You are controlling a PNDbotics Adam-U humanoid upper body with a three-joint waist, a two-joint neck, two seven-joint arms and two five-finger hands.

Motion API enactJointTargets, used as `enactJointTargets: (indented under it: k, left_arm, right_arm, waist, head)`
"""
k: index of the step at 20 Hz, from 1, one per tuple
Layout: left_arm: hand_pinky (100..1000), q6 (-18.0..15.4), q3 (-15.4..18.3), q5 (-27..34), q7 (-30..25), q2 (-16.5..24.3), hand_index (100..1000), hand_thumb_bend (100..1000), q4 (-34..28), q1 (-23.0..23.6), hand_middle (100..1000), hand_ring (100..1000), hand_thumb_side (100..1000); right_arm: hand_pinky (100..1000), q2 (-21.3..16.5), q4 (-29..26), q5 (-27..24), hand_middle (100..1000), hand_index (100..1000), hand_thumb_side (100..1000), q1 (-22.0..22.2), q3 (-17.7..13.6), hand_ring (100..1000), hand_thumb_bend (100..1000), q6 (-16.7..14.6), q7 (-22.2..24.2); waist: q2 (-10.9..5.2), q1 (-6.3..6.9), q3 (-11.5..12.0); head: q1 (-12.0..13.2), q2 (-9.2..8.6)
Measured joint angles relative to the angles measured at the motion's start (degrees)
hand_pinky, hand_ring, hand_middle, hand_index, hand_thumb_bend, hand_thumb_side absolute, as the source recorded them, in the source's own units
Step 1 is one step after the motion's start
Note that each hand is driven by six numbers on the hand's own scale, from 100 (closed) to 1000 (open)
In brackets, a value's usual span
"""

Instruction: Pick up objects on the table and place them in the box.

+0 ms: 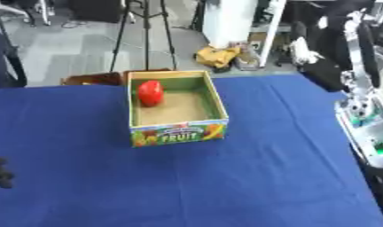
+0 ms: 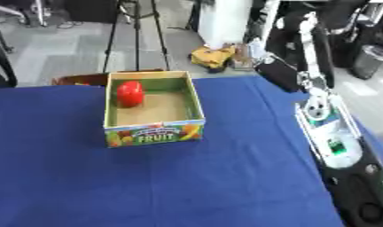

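The fruit box [image 1: 177, 133] stands on the blue worktop [image 1: 249, 177]. A red pepper-shaped object [image 1: 150, 92] lies inside the box, at its far left corner. It appears light, smooth and rigid; take hold across its widest part. The left hand [image 1: 1, 172] shows at the left edge, well apart from the box; whether it is apart or together cannot be told. The right hand shows at the right edge.
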Motion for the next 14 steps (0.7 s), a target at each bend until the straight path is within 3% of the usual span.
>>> enactJointTargets:
  k: [1, 2, 3, 4, 5, 6, 7, 9, 10, 13, 14]
  left_arm:
    - [585, -0.01, 0.02, 0.0, 0.02, 0.0, 560, 958, 0.01, 0.13, 394, 352, 790]
    - [585, -0.01, 0.03, 0.0, 0.04, 0.0, 560, 958, 0.01, 0.26, 394, 352, 790]
    - [585, -0.01, 0.06, 0.01, 0.05, -0.01, 560, 957, 0.02, 0.32, 394, 352, 790]
    - [585, -0.01, 0.13, 0.01, 0.06, -0.01, 560, 957, 0.02, 0.33, 394, 352, 790]
    - [585, -0.01, 0.17, 0.01, 0.06, -0.01, 560, 958, 0.02, 0.33, 394, 352, 790]
    - [585, -0.01, 0.25, 0.01, 0.07, -0.01, 560, 957, 0.02, 0.34, 394, 352, 790]
    - [585, -0.02, 0.31, 0.02, 0.07, -0.01, 560, 957, 0.02, 0.34, 394, 352, 788]
    - [586, -0.03, 0.32, 0.02, 0.1, -0.02, 560, 955, 0.03, 0.36, 394, 352, 791]
    - [586, -0.05, 0.32, 0.02, 0.11, -0.02, 560, 954, 0.03, 0.37, 394, 353, 791]
    - [585, -0.09, 0.32, 0.02, 0.17, -0.04, 560, 948, 0.04, 0.39, 394, 353, 794]
    - [585, -0.11, 0.32, 0.03, 0.19, -0.04, 560, 948, 0.04, 0.39, 394, 353, 794]
  right_arm:
    - [439, 0.06, 0.0, 0.04, 513, 562, 100, 0.07, -0.13, 518, 100, 0.6, 0.83]
    - [415, 0.2, 0.01, -0.13, 494, 540, 100, 0.07, -0.5, 504, 100, 1.51, 0.81]
    - [324, 0.43, 0.01, -0.64, 390, 422, 100, 0.08, -0.81, 439, 100, 2.6, 0.16]
    - [253, 0.54, 0.01, -1.35, 349, 383, 100, 0.1, -1.09, 399, 100, 3.72, -1.0]
    - [100, 0.59, 0.01, -2.08, 266, 282, 100, 0.16, -1.32, 293, 100, 4.77, -2.47]
    - [100, 0.62, 0.01, -2.89, 141, 164, 218, 0.31, -1.46, 137, 100, 5.63, -4.09]
    - [100, 0.69, 0.01, -3.85, 100, 100, 274, 0.4, -1.57, 100, 100, 6.37, -5.92]
    - [100, 0.91, 0.01, -5.34, 100, 100, 366, 0.51, -1.73, 100, 100, 7.49, -9.19]
    - [100, 0.96, 0.01, -5.92, 100, 100, 344, 0.51, -1.73, 100, 100, 7.85, -10.47]
    - [100, 0.97, 0.01, -6.92, 100, 100, 124, 0.51, -1.54, 100, 100, 7.88, -12.22]
    - [100, 0.97, 0.01, -6.8, 100, 100, 100, 0.51, -1.32, 100, 100, 7.59, -11.97]
  waist:
    - [-0.01, 0.0, -0.06]
    - [-0.03, 0.0, -0.07]
    - [-0.11, 0.0, -0.07]
    - [-0.2, 0.01, -0.06]
    - [-0.29, 0.02, -0.03]
    - [-0.34, 0.03, 0.0]
    - [-0.35, 0.05, 0.03]
    - [-0.38, 0.07, 0.04]
    - [-0.41, 0.08, 0.04]
    - [-0.55, 0.03, 0.15]
    - [-0.58, -0.02, 0.17]
  head:
    - [0.0, 0.06]
    - [0.0, 0.1]
    - [0.0, 0.22]
    - [0.01, 0.32]
    - [0.02, 0.41]
    - [0.04, 0.49]
    - [0.04, 0.51]
    - [0.04, 0.53]
    - [0.04, 0.54]
    - [0.04, 0.55]
    - [0.04, 0.56]
